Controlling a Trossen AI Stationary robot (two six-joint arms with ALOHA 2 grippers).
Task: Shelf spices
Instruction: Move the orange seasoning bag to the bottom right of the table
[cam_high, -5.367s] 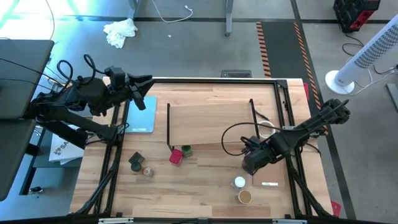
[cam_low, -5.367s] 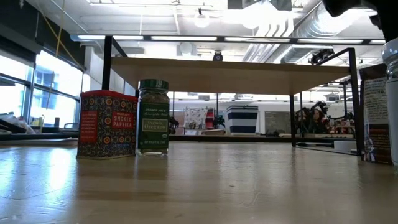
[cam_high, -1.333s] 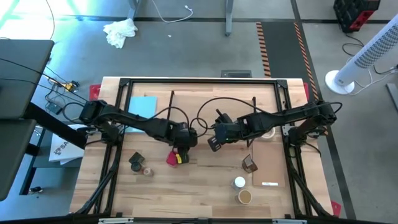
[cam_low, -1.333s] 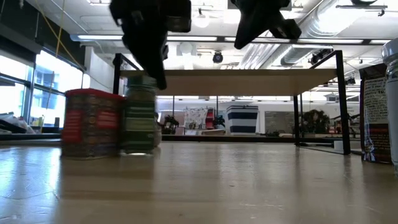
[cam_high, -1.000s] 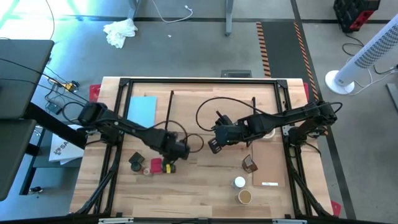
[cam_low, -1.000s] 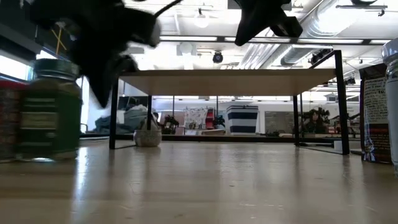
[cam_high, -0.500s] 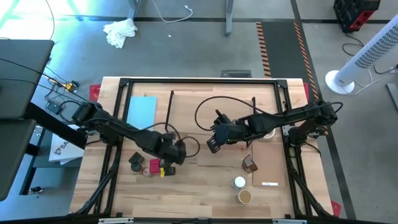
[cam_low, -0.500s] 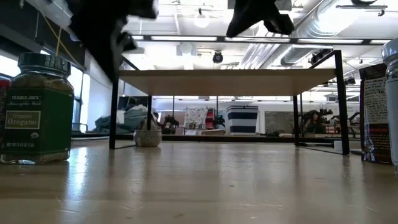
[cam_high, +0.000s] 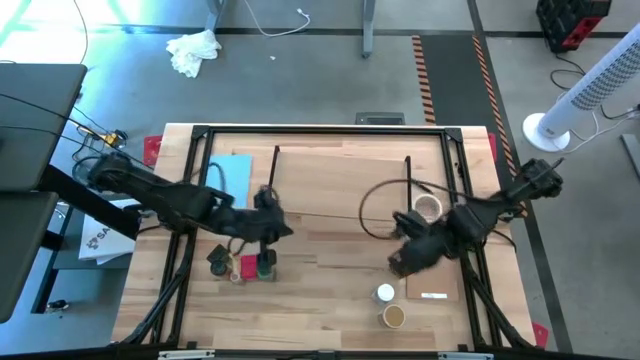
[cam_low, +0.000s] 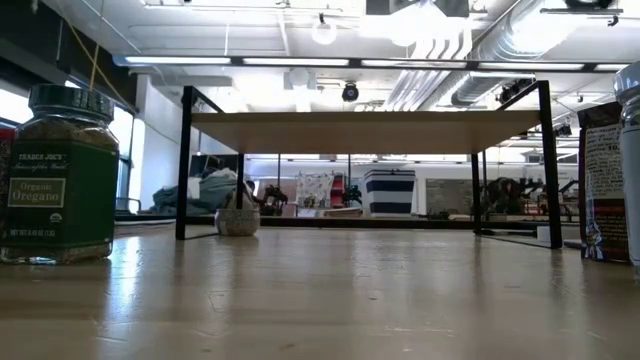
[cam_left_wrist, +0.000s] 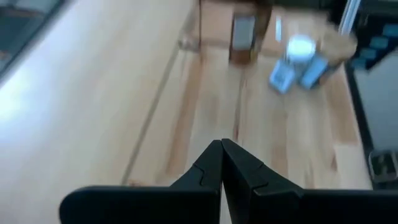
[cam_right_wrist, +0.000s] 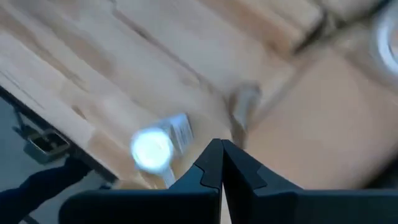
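The shelf (cam_high: 340, 190), a pale plank on black wire frames, stands at the table's far middle; the low view shows its underside (cam_low: 365, 130). Left of it stand a green-topped jar (cam_high: 265, 265) (cam_low: 65, 175), a red tin (cam_high: 248, 265), a small tan one (cam_high: 236, 273) and a dark jar (cam_high: 218, 258). A white-topped jar (cam_high: 385, 293) (cam_right_wrist: 152, 149) and a tan-topped one (cam_high: 394, 316) stand near right. My left gripper (cam_high: 283, 230) (cam_left_wrist: 221, 146) hangs shut above the green jar's far side. My right gripper (cam_high: 395, 268) (cam_right_wrist: 221, 144) is shut, above the table beside the white-topped jar.
A light-blue pad (cam_high: 230, 170) lies far left. A white tape ring (cam_high: 428, 207) and a thin flat board (cam_high: 435, 270) lie at the right. A dark labelled jar (cam_low: 605, 180) shows at the low view's right edge. Bare wood lies between the two jar groups.
My left gripper has risen from the green jar and red tin and drawn back toward the far edge, tipping up, still shut; the jar stands where it was left. My right gripper has swung from the shelf's near edge toward the table's right and near side, still shut.
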